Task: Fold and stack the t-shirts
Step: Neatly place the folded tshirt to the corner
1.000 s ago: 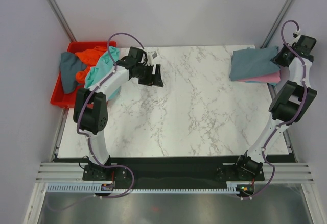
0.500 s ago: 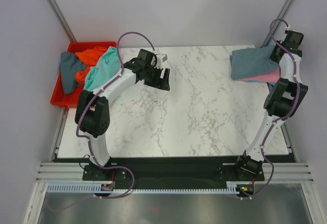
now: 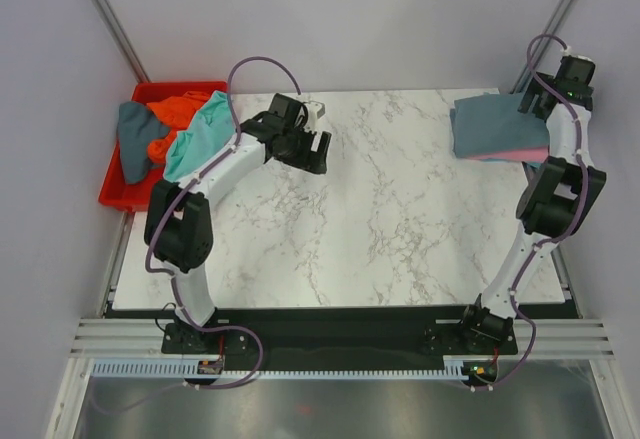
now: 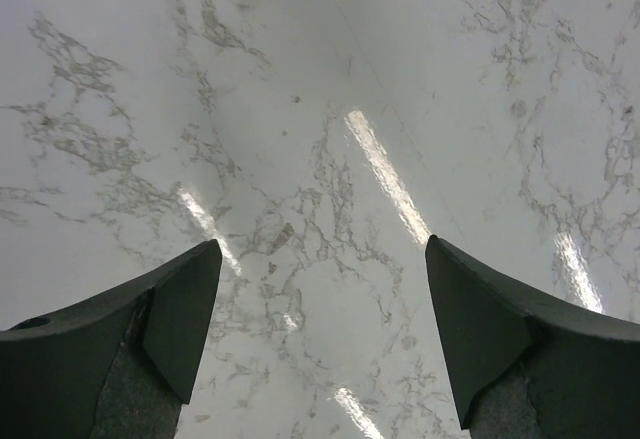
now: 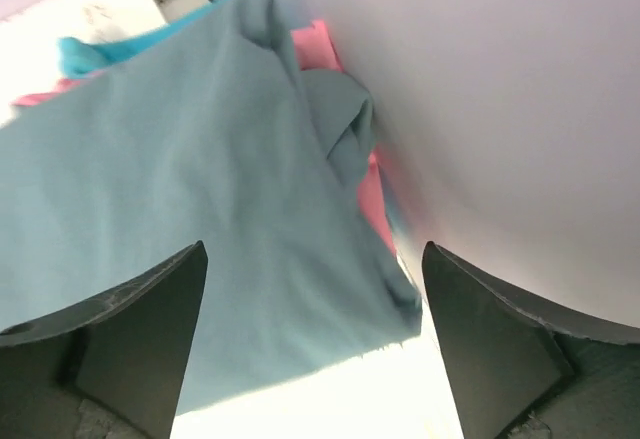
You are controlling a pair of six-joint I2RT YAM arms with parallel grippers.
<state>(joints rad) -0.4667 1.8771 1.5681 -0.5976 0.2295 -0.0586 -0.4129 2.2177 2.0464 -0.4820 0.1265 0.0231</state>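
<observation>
A folded slate blue-grey t-shirt [image 3: 488, 124] lies on top of a pink t-shirt [image 3: 527, 152] at the table's back right corner. My right gripper [image 3: 533, 104] hangs open just above that stack's far right edge, holding nothing. In the right wrist view the blue-grey t-shirt [image 5: 200, 209] fills the space between the open fingers [image 5: 130, 339], with pink cloth [image 5: 375, 199] and a strip of teal [image 5: 80, 54] under it. My left gripper [image 3: 315, 149] is open over bare marble [image 4: 320, 159]. Unfolded teal [image 3: 200, 134], orange [image 3: 170, 114] and slate [image 3: 133, 144] t-shirts are heaped at the left.
The red bin [image 3: 112, 197] stands off the table's back left corner, and the teal shirt hangs over its rim onto the marble table [image 3: 400, 219]. A pale wall [image 5: 520, 109] rises close beside the right gripper. Metal frame posts [image 3: 110, 19] stand at both back corners.
My right gripper has opened and let go of the blue-grey t-shirt, lifting back off the stack. The left arm has swung a little to the right over the marble.
</observation>
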